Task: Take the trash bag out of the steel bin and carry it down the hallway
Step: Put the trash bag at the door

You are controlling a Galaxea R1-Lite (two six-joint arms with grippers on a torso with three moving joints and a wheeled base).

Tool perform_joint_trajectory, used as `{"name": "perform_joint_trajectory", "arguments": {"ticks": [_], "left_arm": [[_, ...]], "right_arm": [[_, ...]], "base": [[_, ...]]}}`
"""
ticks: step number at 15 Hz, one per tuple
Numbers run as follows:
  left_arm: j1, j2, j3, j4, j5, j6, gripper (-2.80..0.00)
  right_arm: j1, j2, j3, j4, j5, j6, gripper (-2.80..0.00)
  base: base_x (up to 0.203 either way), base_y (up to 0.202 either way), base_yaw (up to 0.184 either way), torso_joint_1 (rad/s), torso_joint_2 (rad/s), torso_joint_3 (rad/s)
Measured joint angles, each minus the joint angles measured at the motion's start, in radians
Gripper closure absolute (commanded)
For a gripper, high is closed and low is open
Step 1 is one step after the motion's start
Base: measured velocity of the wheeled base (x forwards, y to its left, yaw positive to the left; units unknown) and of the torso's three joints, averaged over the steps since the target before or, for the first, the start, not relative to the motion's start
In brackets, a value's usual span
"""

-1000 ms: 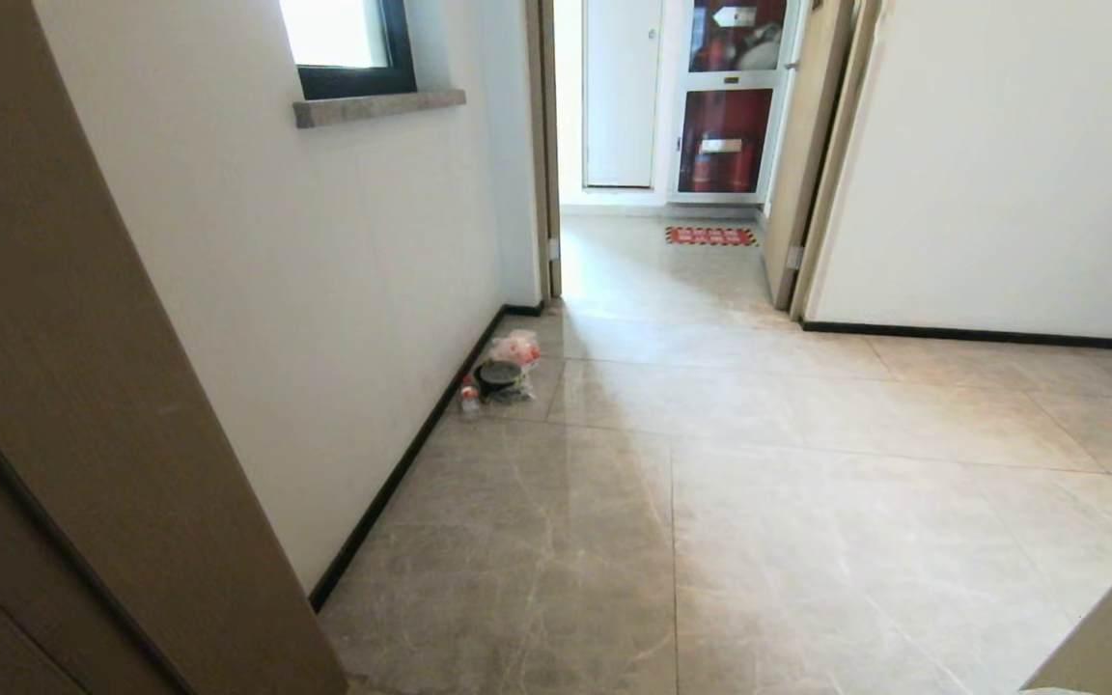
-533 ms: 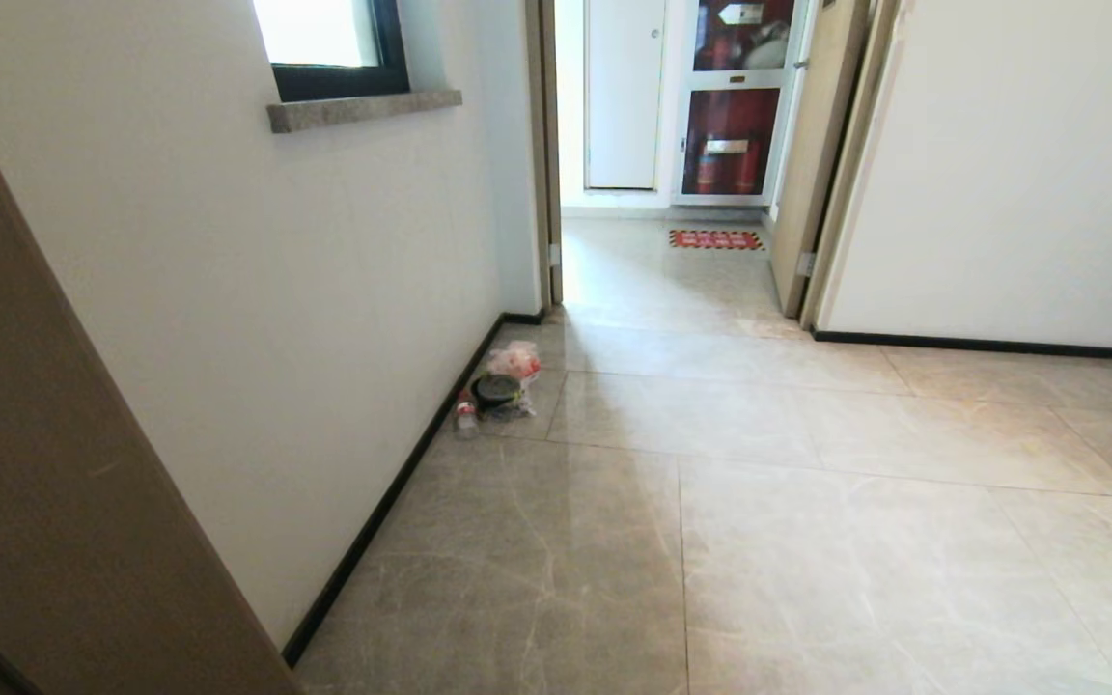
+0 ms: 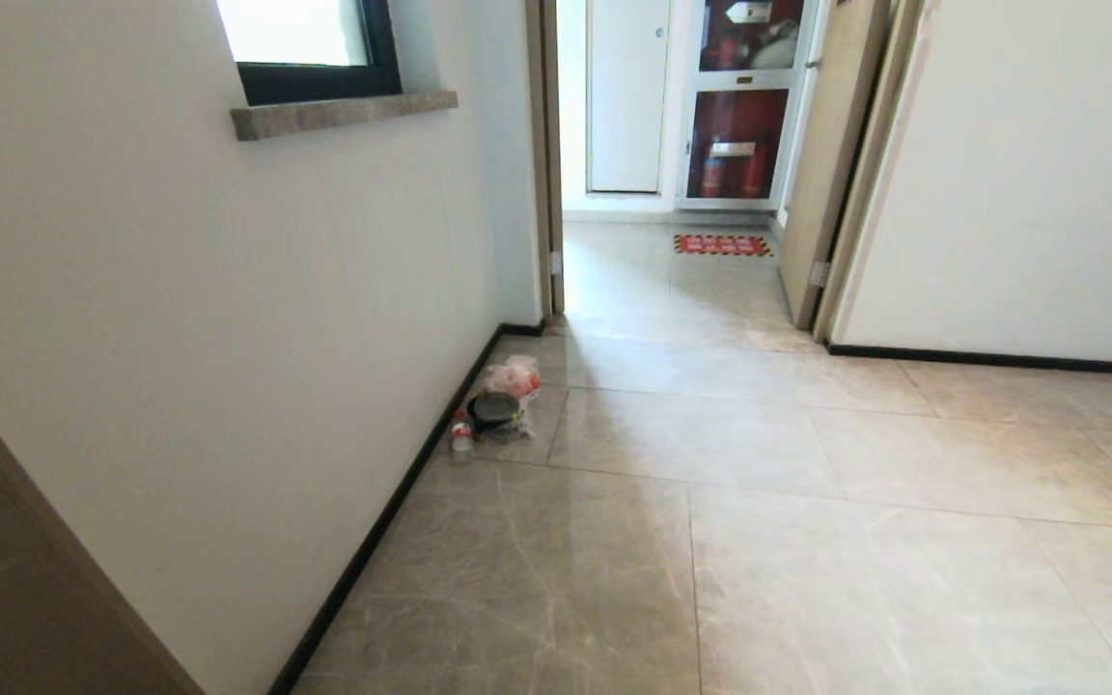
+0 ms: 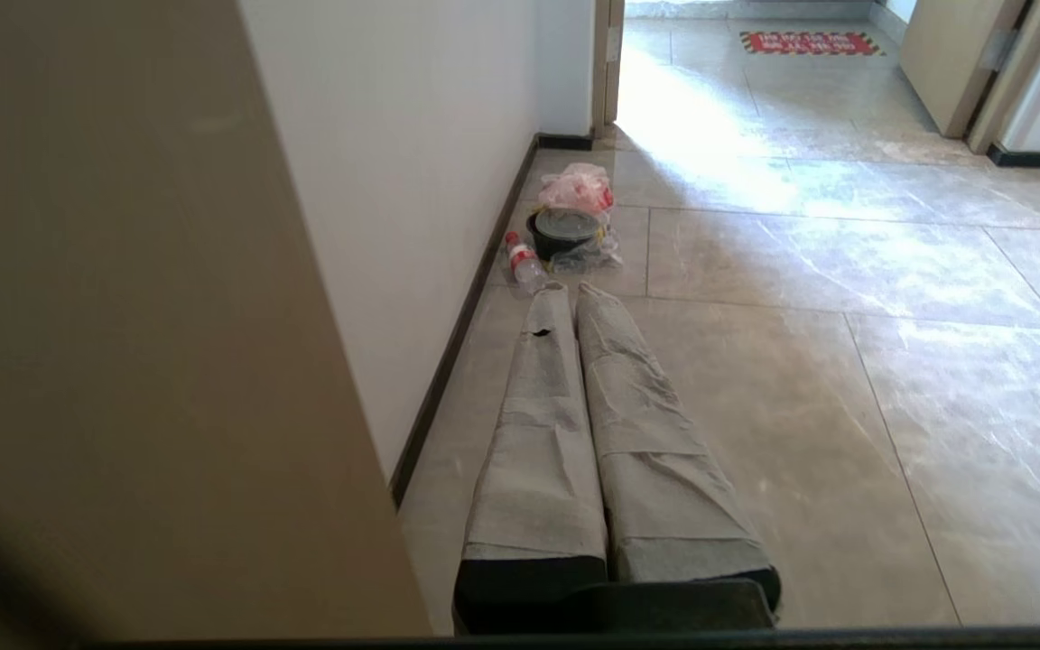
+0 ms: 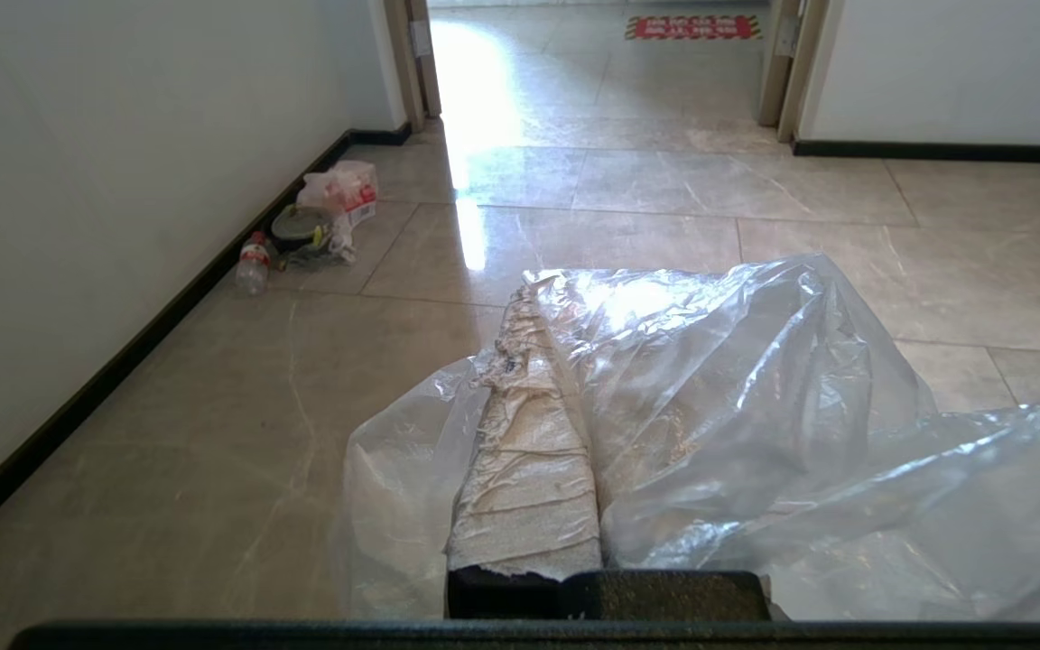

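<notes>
The clear, wrinkled trash bag (image 5: 755,406) hangs from my right gripper (image 5: 538,298), which is shut on its film. The film drapes over one taped finger and spreads low over the floor. My left gripper (image 4: 570,291) is shut with nothing in it and points along the wall. Neither arm shows in the head view. I am in the hallway (image 3: 759,483), with glossy beige tiles, white walls and black baseboard. The steel bin is out of view.
A small pile lies by the left wall: a red-and-white bag (image 3: 514,375), a dark round container (image 3: 495,410) and a plastic bottle (image 3: 460,433). A tan door frame edge (image 3: 25,598) is close on my left. Ahead is an open doorway (image 3: 672,261) with a red floor mat (image 3: 722,245).
The whole head view has shifted: the tan frame on the left has slid mostly out of the picture, and the pile and doorway have drifted slightly lower.
</notes>
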Motion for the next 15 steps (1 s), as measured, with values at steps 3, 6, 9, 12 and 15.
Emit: {"name": "perform_joint_trajectory", "arguments": {"ticks": [3,6,9,12,15], "left_arm": [[0.0,0.0,0.0,0.0,0.0,0.0,0.0],[0.0,0.0,0.0,-0.002,0.0,0.001,0.0],[0.0,0.0,0.0,0.0,0.0,0.001,0.0],[0.0,0.0,0.0,0.0,-0.001,0.001,0.0],[0.0,0.0,0.0,-0.001,0.0,0.0,0.0]], "right_arm": [[0.0,0.0,0.0,0.001,-0.001,-0.001,0.0],[0.0,0.0,0.0,0.0,-0.002,0.004,0.0],[0.0,0.0,0.0,0.0,-0.002,0.004,0.0],[0.0,0.0,0.0,0.0,-0.002,0.004,0.0],[0.0,0.0,0.0,0.001,-0.001,-0.001,0.0]], "base": [[0.194,0.0,0.001,0.004,0.0,0.002],[0.205,0.0,0.0,0.005,0.0,0.001],[0.195,0.0,0.0,0.003,0.0,0.003],[0.193,0.0,0.0,0.0,0.0,0.004],[0.187,0.0,0.0,0.002,0.0,0.003]]}}
